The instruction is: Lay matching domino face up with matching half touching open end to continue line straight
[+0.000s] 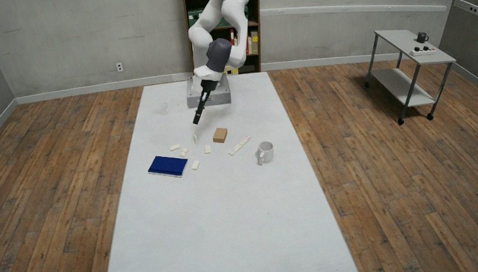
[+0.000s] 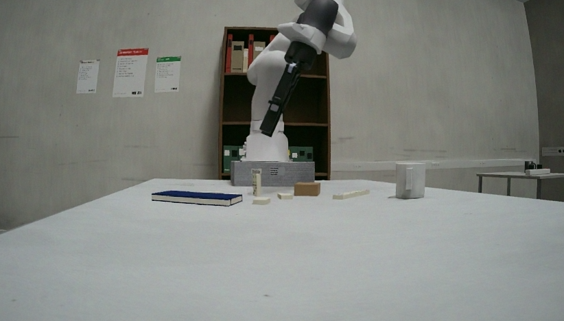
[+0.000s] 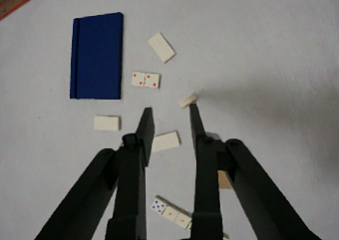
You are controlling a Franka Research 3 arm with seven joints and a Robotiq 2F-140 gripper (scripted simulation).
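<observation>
My gripper [image 1: 195,123] [image 2: 266,134] [image 3: 171,117] is open and empty, well above the table. One domino [image 1: 196,138] [image 2: 256,184] [image 3: 187,101] stands on end, apart from the fingers; dark marks show on one side in the exterior view. A face-up domino [image 1: 184,152] [image 3: 146,80] has red pips. Three blank-backed dominoes lie flat: one [image 1: 174,147] [image 3: 162,48], a second [image 1: 195,165] [image 2: 261,201] [image 3: 107,123] and a third [image 1: 207,149] [image 2: 285,196] [image 3: 167,141]. The line [image 1: 239,145] [image 2: 350,194] [image 3: 170,213] has a blue-pip end and a pink end; a finger hides part in the wrist view.
A blue book [image 1: 167,165] [image 2: 195,197] [image 3: 98,57] lies left of the dominoes. A brown box [image 1: 220,135] [image 2: 307,188] [image 3: 225,180] sits between the standing domino and the line. A white mug [image 1: 266,153] [image 2: 410,181] stands right of the line.
</observation>
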